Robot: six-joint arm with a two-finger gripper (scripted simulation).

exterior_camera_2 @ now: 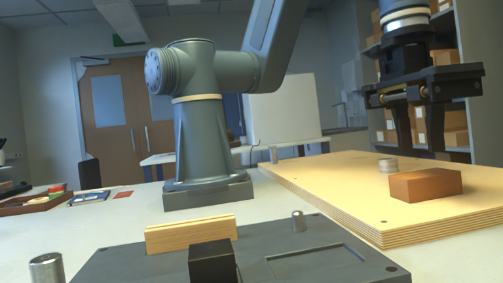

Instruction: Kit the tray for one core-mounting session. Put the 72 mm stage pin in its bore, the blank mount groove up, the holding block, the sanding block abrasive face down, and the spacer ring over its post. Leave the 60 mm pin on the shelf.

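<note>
The reddish-brown sanding block (425, 184) lies flat on the plywood shelf at right, with the grey spacer ring (387, 165) just behind it, apart from it. My gripper (419, 148) hangs open and empty above the shelf behind the block and ring. A short steel pin (273, 154) stands at the shelf's far left corner. On the dark grey tray in front, the pale wooden blank mount (190, 233) lies with a groove along its top, the black holding block (211, 260) sits before it, and a steel post (298, 220) stands at the tray's back. A thicker steel pin (47, 267) stands at the tray's left.
The arm's base (204, 143) rises behind the tray. A rectangular recess (315, 259) lies in the tray's right part. A brown tray with tape rolls (35, 201) sits far left, and shelving with cardboard boxes (450, 117) stands behind the gripper.
</note>
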